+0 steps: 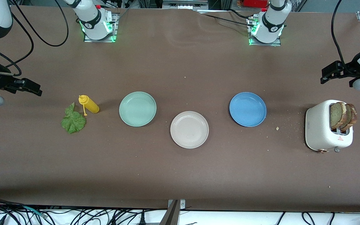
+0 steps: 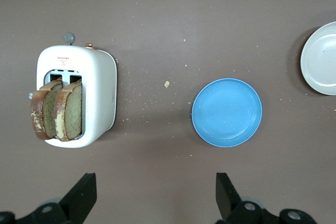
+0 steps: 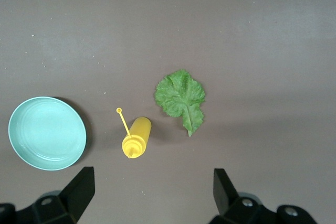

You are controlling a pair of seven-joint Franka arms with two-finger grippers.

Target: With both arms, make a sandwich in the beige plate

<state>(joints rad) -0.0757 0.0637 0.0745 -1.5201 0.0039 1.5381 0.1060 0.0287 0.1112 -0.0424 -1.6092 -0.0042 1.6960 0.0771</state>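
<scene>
Beige plate [image 1: 189, 129] sits bare between mint plate [image 1: 137, 108] and blue plate [image 1: 247, 109] — both arms' jaws apart.

A: Setting looks like a robotics lab, not a kitchen.

B: Evidence?

A: Two white arm bases [image 1: 97, 23] bolted to a brown table [image 1: 180, 175], green status lights at the mounts, black cables [image 1: 42, 215] loose along the near edge. Toaster [image 1: 327, 128] and plastic plates [image 1: 137, 108] read as props laid out for trials.
</scene>
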